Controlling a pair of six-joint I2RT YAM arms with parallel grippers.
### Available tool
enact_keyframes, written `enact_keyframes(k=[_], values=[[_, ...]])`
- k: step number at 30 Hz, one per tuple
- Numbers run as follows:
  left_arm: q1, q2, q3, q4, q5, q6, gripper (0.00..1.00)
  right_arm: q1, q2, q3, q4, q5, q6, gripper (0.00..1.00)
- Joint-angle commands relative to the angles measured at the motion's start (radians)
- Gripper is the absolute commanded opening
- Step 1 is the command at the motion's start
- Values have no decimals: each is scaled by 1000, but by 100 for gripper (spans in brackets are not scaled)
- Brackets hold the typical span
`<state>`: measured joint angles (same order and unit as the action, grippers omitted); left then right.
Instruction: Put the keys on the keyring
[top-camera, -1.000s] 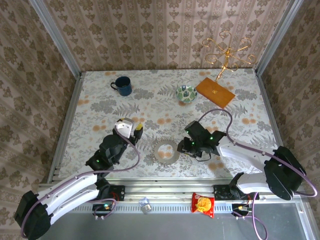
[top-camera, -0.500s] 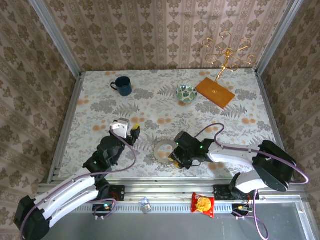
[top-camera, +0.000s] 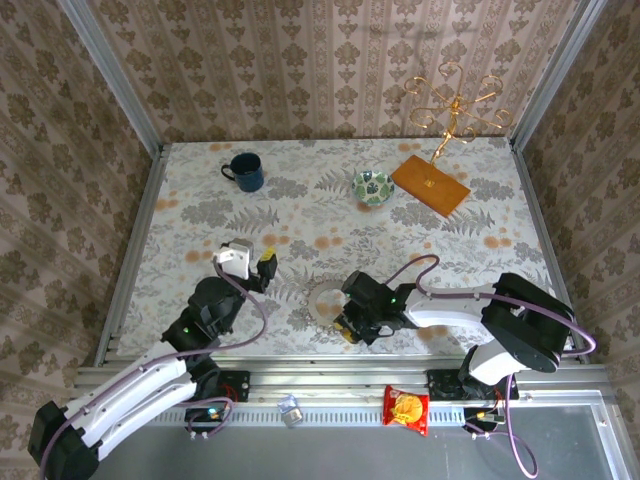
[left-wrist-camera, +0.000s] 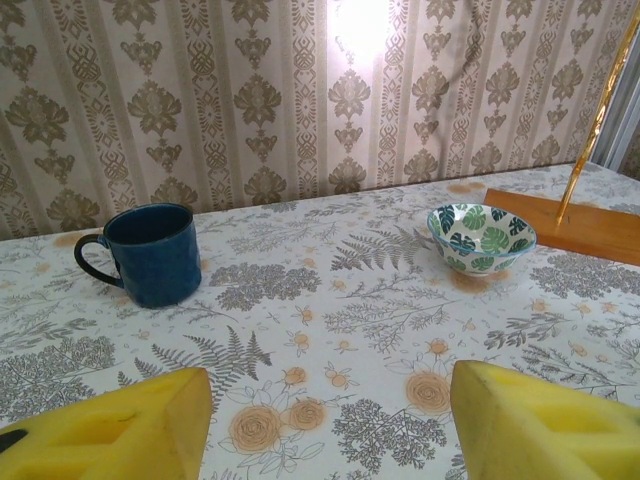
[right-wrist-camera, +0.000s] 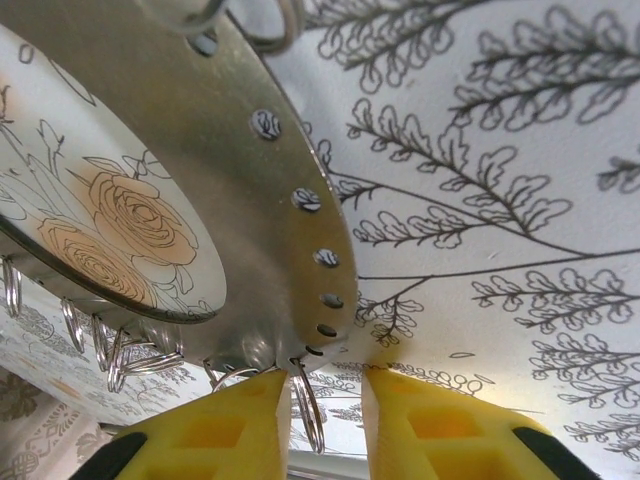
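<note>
Packaging lies nearest: a red snack packet (top-camera: 407, 409) sits on the metal rail between the arm bases, off the floral table (top-camera: 190, 225) and well apart from the work.

Just beyond, the keyring (top-camera: 313, 300) lies flat on the table near its front edge, between the two arms, where either could reach it. The right gripper (top-camera: 347, 322) is down at the ring's near-right rim. From its wrist camera the keyring (right-wrist-camera: 270, 190) is a broad grey band pierced by a row of small holes (right-wrist-camera: 305, 200), with thin wire loops (right-wrist-camera: 120, 350) hanging from its edge. One wire loop (right-wrist-camera: 305, 408) stands between the yellow fingers (right-wrist-camera: 235, 430), which are only narrowly apart. Whether they actually pinch it I cannot tell (the loop sits closer to one finger than the other). The low, edge-on approach looks meant to catch that loop rather than the band itself.

The left gripper (top-camera: 255, 262) hovers above the table to the ring's left, tilted toward the far wall. Its jaws are spread wide with nothing between them, so it reads as waiting its turn, clear of the right arm.

Farther back stand a dark blue mug (left-wrist-camera: 150, 252) and a green patterned bowl (left-wrist-camera: 482, 236), well apart. Beyond the bowl lies an orange board (top-camera: 430, 184) carrying a gold wire stand (top-camera: 455, 103).
</note>
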<state>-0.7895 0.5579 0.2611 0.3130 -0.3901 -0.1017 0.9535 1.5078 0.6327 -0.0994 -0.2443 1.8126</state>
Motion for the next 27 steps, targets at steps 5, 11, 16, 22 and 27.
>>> enact_keyframes(k=[5,11,16,22,27], values=[[7,-8,-11,-9,-15,-21,65,7,29,1,15,10,25,15],[8,5,-3,-3,-16,-12,65,7,14,-17,19,11,33,2],[8,10,9,-5,-14,6,65,-2,-60,-6,-87,43,-39,0],[8,29,35,-11,-10,52,65,-75,-159,129,-363,72,-403,0],[9,58,63,-8,3,91,65,-114,-216,221,-433,89,-755,0]])
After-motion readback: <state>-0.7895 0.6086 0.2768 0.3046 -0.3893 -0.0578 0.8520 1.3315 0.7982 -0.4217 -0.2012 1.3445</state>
